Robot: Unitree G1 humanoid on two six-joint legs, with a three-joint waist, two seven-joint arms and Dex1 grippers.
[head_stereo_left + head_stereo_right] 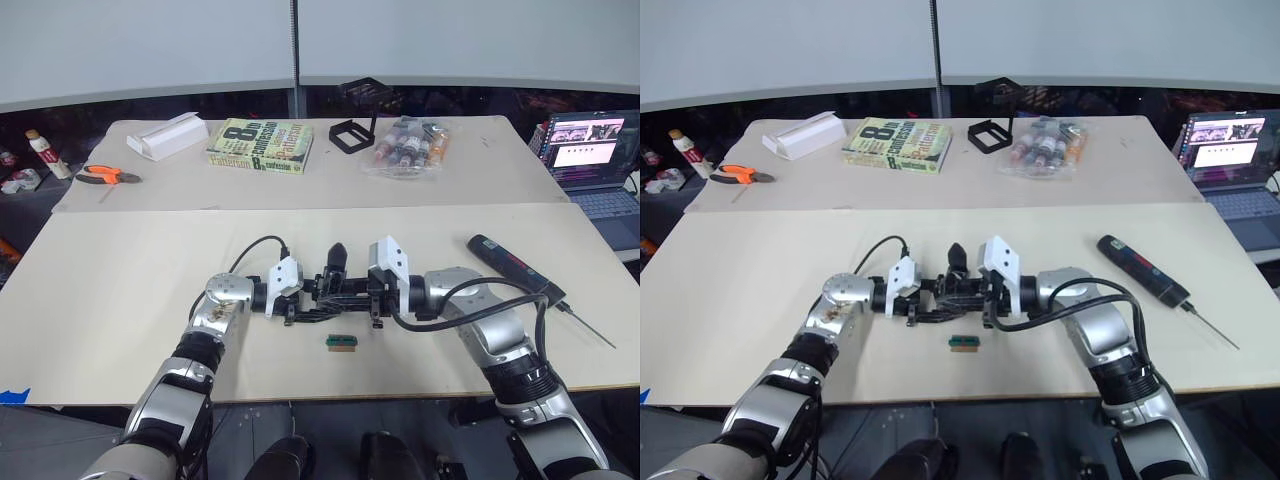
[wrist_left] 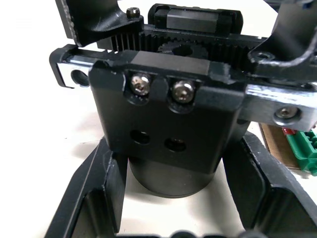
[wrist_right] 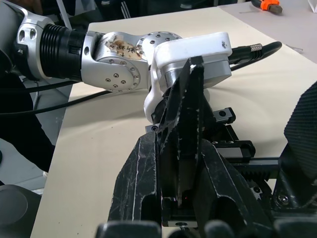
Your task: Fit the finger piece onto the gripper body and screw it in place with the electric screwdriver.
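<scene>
Tools meeting mid-bench: left tool (image 1: 300, 300) clamped around the gripper body (image 1: 335, 290), fingers flanking its round base in the left wrist view; right tool (image 1: 372, 300) pinching the finger piece (image 3: 184, 129) upright against the body's rail. Both clenched, then — one on the body, one on the wedge.

Best done slowly here. Worth keeping the left grip steady so the toothed rack (image 2: 198, 44) stays level, and lowering the finger piece straight down so its foot seats squarely on the carriage rather than riding up on an edge. Probably wise not to let go until the wedge sits flush — a tilted seat would likely leave the screw holes misaligned. Cannot tell from these views whether it is fully seated yet.

Gripper body: chunky, matte black, two silver screw heads and two empty holes on the near face, gear at the middle. Finger piece: scuffed black plastic, narrowing to a point.

Electric screwdriver (image 1: 520, 268) lying untouched on the bench (image 1: 120, 290), well apart to the right, bit pointing away. Small green-and-brown block (image 1: 342, 342) just in front of the tools.
</scene>
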